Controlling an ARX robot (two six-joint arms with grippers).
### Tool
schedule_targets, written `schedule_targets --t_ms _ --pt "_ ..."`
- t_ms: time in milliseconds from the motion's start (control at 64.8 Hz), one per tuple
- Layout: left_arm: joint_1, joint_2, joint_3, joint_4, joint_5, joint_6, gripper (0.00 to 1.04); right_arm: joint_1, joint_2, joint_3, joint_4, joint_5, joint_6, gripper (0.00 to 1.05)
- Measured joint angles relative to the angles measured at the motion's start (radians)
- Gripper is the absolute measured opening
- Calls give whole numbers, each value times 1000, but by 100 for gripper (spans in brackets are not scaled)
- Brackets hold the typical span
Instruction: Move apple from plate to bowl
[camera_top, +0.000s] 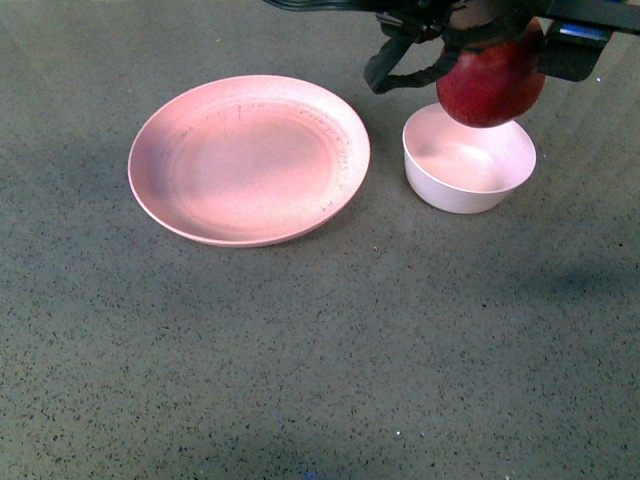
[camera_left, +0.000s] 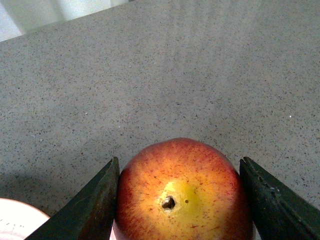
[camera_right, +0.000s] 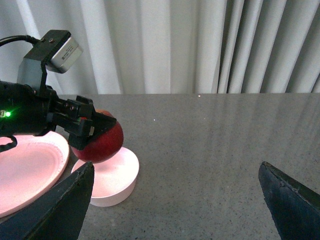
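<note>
— How far along are you?

— Past the halfway mark, I judge. On the grey speckled worktop (camera_top: 300, 380) the wide, shallow pink plate (camera_top: 249, 160) lies bare, so the lift is done. The small, deep, pale pink-white bowl (camera_top: 462, 200) stands just beside it, with nothing in it yet. The round dark red apple with a yellow patch around its stem (camera_top: 490, 85) hangs in the air over the bowl's far rim, apparently clear of it.

— And your grip?

— My left fingers (camera_left: 95, 205) pinch the apple from both sides, stem facing the wrist camera. My right fingers (camera_right: 60, 205) are spread wide and hold nothing, well off to the side. What is left: bring the apple down into the bowl and let go.

— Anything you can't see?

— Plenty. In the front view my left arm is cut off at the top edge, and the fingers there are a dark tangle. From the left wrist the apple hides the bowl beneath it. A pale pink sliver shows at that picture's corner, and I cannot tell whether it is plate or bowl. Nor can I judge exactly how centred the apple hangs.
</note>
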Motion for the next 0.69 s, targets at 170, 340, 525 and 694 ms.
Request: schedule_targets --t_ms 170,340,525,694 --pt "10 23 10 -15 2 10 63 0 0 0 0 0 0 96" --pt "14 28 9 -16 3 12 97 0 0 0 0 0 0 96" --pt "18 20 -17 -5 3 13 96 0 0 0 0 0 0 96" --pt "34 -8 -83 19 3 3 96 0 0 0 0 0 0 96"
